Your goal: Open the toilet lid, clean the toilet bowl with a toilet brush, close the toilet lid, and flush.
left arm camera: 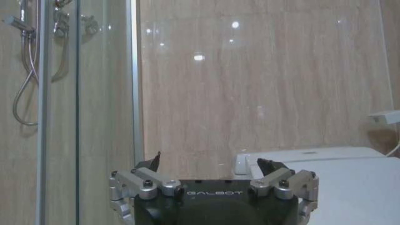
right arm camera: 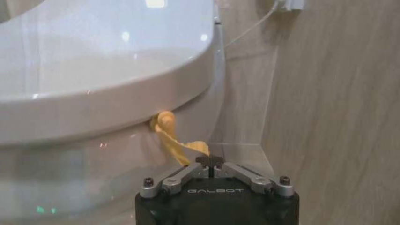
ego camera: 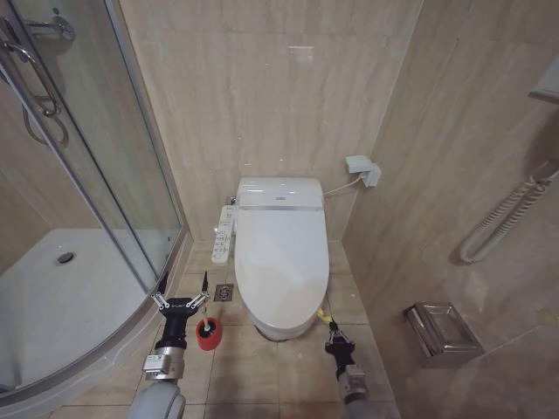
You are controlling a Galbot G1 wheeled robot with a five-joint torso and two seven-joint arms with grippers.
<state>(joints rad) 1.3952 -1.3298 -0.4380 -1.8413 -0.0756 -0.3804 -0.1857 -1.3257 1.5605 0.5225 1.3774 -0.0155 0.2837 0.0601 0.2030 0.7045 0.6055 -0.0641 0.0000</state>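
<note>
The opening step is in hand: at lower centre of the head view the right claw is clenched on the yellow strap of the closed toilet lid, which next, I judge, needs lifting; the right wrist view confirms the pinch; the left claw hangs released near the toilet brush.

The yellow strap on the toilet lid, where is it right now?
In the head view the yellow strap hangs at the closed toilet lid's front edge on the robot's right. The right end effector is shut on its free end, low beside the toilet bowl.
</note>
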